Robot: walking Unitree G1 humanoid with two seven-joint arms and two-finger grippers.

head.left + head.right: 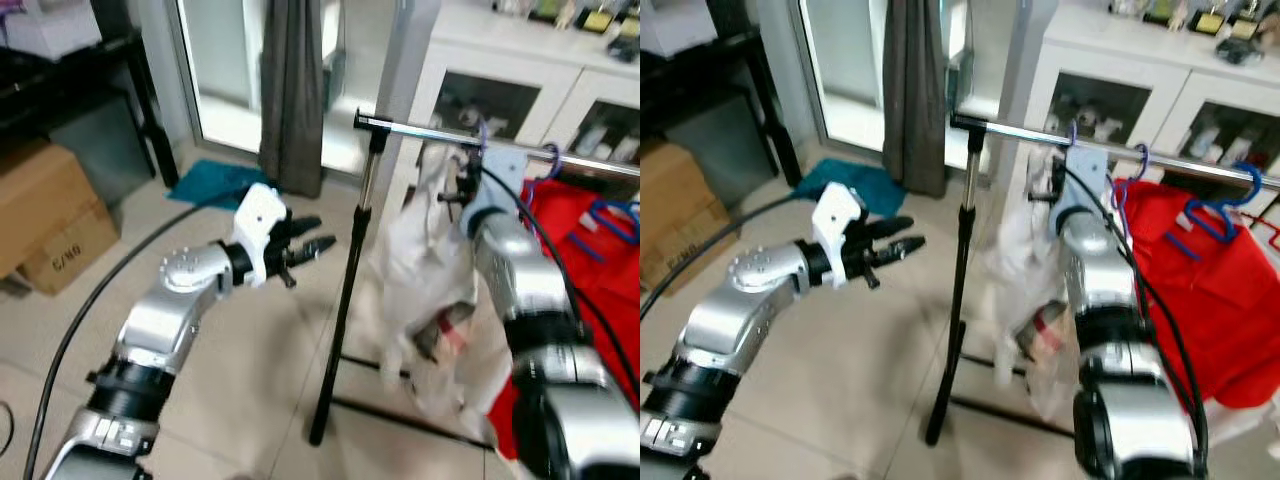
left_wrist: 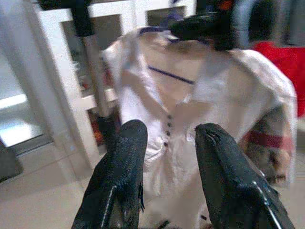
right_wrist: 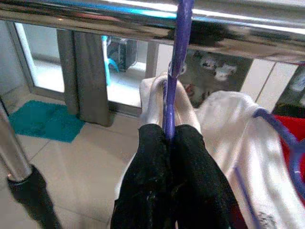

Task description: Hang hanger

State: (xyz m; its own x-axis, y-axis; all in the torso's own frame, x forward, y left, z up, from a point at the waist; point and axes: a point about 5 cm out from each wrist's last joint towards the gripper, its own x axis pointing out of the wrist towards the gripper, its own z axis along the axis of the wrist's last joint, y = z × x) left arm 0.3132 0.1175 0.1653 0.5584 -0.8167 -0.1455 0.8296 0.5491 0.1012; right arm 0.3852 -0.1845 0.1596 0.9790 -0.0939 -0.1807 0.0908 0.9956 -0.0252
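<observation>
A purple hanger (image 3: 183, 28) carries a white shirt (image 1: 420, 270), and its hook lies over the chrome rail (image 1: 420, 132) of a clothes rack. My right gripper (image 3: 167, 138) is shut on the hanger's neck just below the rail, above the shirt's collar. Left of the rack's upright post (image 1: 345, 290), my left gripper (image 1: 318, 235) is held at mid height. It is open, nothing lies between its fingers (image 2: 128, 157), and it points at the shirt's buttoned front (image 2: 167, 133).
A red garment (image 1: 590, 260) on a blue hanger (image 1: 1215, 215) hangs further right on the rail. Behind the rack stands a white glass-door cabinet (image 1: 520, 70). Grey curtain (image 1: 290, 90), teal mat (image 1: 215, 182), cardboard boxes (image 1: 50, 215) and a black cable (image 1: 100, 300) are on the left.
</observation>
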